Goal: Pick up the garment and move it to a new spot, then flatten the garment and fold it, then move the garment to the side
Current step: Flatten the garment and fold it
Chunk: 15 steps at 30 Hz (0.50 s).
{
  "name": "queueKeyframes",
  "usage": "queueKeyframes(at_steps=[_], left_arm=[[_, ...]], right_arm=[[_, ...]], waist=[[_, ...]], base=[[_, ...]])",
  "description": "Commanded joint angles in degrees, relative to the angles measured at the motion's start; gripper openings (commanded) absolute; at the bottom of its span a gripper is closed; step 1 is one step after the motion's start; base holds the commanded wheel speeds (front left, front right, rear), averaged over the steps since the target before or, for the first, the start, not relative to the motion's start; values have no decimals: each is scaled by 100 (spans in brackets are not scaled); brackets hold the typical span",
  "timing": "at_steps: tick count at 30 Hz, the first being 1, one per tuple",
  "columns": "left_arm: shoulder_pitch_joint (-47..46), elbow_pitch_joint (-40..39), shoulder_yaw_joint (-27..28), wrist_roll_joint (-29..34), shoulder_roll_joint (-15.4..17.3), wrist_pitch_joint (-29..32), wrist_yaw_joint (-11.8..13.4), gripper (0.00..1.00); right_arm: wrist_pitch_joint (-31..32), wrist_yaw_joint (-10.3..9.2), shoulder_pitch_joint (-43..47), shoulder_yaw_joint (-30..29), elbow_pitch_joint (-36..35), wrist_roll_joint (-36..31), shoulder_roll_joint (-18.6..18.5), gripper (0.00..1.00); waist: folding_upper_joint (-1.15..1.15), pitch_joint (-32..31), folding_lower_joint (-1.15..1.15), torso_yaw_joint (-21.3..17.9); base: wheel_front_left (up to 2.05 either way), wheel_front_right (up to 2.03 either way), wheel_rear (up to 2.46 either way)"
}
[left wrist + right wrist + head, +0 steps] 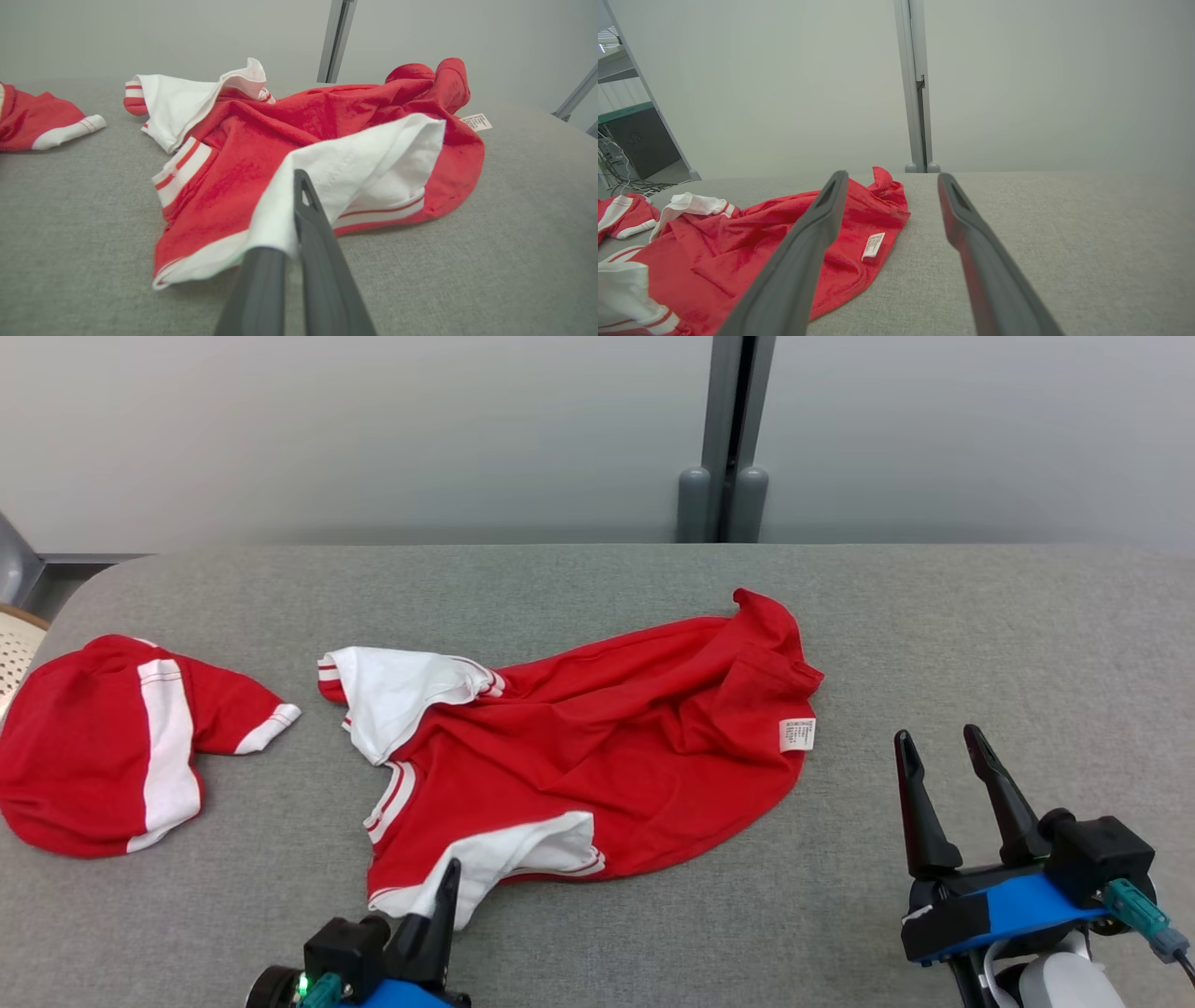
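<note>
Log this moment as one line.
left gripper: shut on shirt sleeve | right gripper: open, clear of shirt | shirt: crumpled, unfolded

Left gripper (451, 882): low at the near left, fingers pressed together, pinching a white edge of the garment (607, 737)
Left wrist: blue and black, green light lit, at the bottom edge
Right gripper (936, 739): near right, fingers (920, 803) spread well apart, pointing up and slightly left
Right wrist: blue band, black housing, pale forearm below
</note>
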Motion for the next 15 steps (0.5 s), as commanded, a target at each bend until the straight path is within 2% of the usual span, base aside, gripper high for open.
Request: queueKeyframes(at_steps=[1,9,15], left_arm=[[140,-75,-9,37,65,-19,10,0],[937,-282,39,-128,216,88,131,0],[1201,-237,151,-206,384,160,265,0]], right_arm=[[-20,1,95,-30,16,20,7,100],[-21,1,192,-83,19,18,27,100],[-21,1,183,-88,37,-18,21,100]], waist=[[0,-13,0,78],[0,-58,0,359],[0,-36,0,450]], base=[[0,0,0],[0,0,0],[0,0,0]])
